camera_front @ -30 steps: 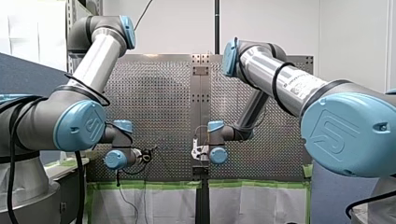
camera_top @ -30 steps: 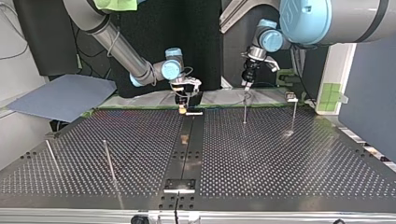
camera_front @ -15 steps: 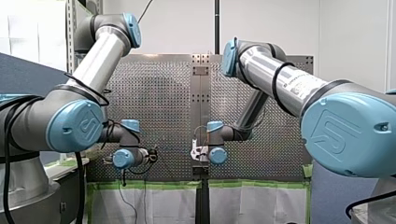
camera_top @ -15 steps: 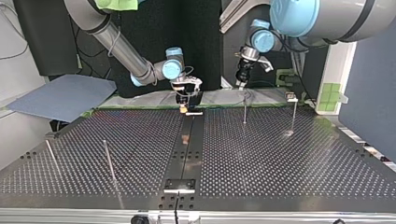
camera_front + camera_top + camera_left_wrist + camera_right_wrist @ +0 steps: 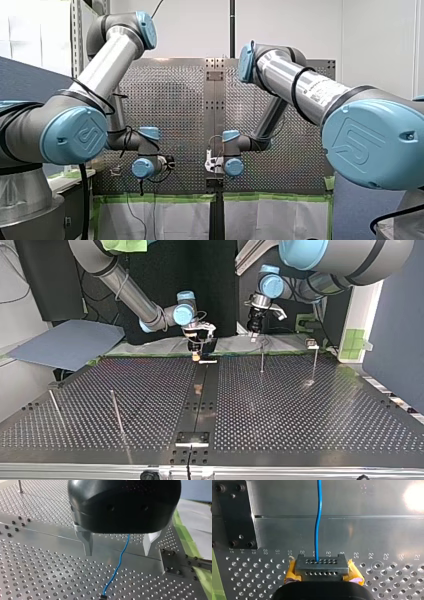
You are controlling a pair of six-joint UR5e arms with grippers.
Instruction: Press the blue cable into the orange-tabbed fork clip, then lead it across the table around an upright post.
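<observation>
Left tool (image 5: 117, 553): fingers (image 5: 86, 540) apart, nothing clamped. The blue cable (image 5: 115, 570) sticks out in the air above the counter (image 5: 37, 562), passing between them toward a black end plug (image 5: 103, 597). Over the last second my left arm has swung off the upright post (image 5: 261, 357), upper middle of the top view, toward frame centre. Right tool (image 5: 196, 354) hasn't budged; its fingers are closed on a black block. Its wrist view shows the cable entering what I take for the orange-tabbed fork clip (image 5: 322, 566). Judgement: clip step near done, left repositioning for a pickup, routing not begun.
</observation>
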